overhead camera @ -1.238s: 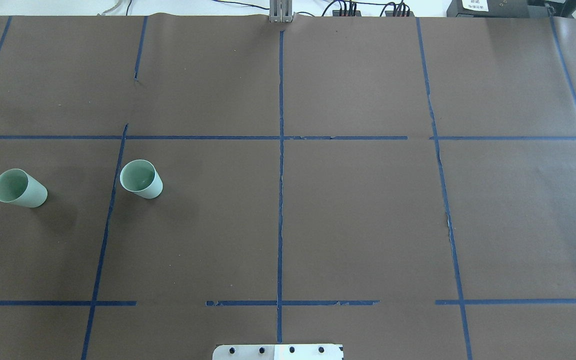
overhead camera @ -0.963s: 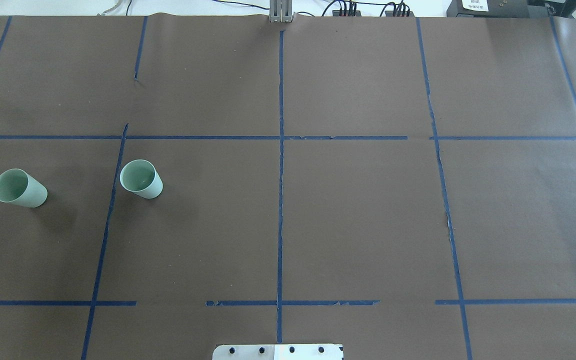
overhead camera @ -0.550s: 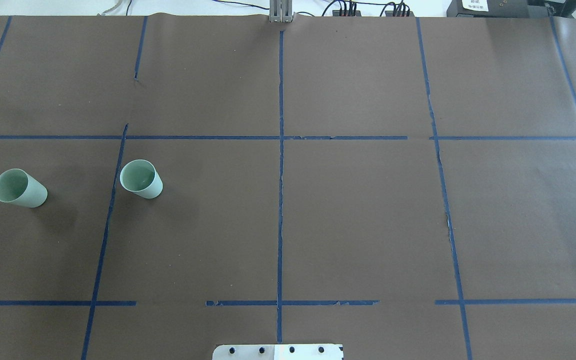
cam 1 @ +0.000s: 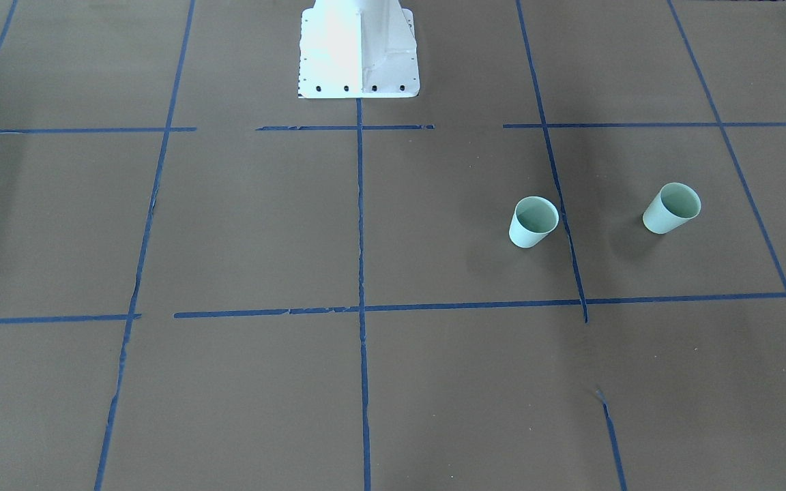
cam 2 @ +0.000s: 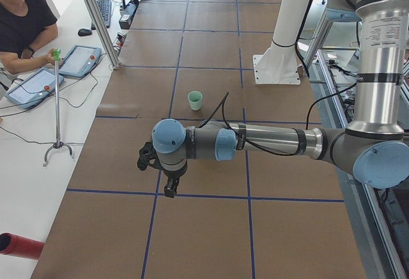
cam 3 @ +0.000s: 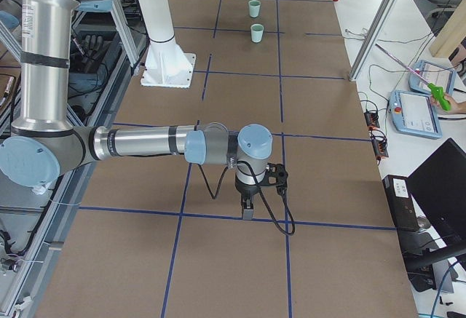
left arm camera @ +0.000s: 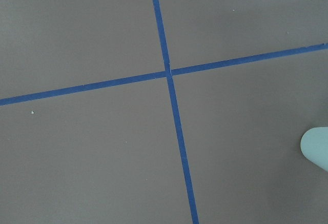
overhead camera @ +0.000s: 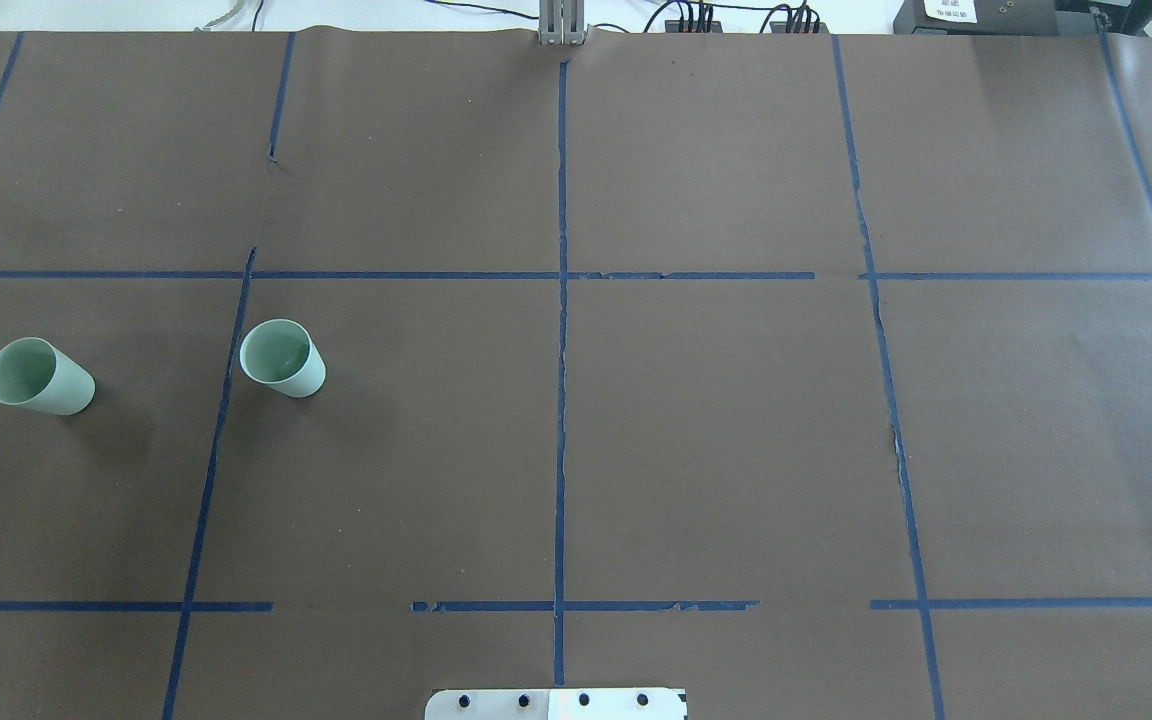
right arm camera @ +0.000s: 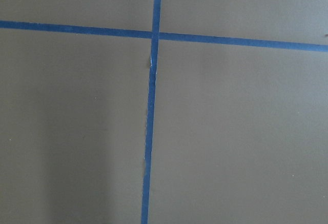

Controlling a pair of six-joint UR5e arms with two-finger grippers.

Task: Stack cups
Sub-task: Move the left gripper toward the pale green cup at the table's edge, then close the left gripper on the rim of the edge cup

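Observation:
Two pale mint-green cups stand upright and apart on the brown table, on my left side. The outer cup [overhead camera: 39, 376] [cam 1: 671, 208] [cam 3: 254, 7] is near the table's left end. The inner cup [overhead camera: 283, 357] [cam 1: 533, 221] [cam 3: 257, 33] [cam 2: 195, 100] stands just right of a blue tape line. A pale cup edge [left arm camera: 315, 148] shows at the right border of the left wrist view. My left gripper [cam 2: 169, 189] shows only in the exterior left view, hanging above the table. My right gripper [cam 3: 248, 209] shows only in the exterior right view. I cannot tell whether either is open or shut.
Blue tape lines [overhead camera: 561, 300] divide the brown table into squares. The robot's white base plate [cam 1: 359, 51] sits at the table's near middle edge. An operator with tablets [cam 2: 77, 60] and a stand sits along the far side.

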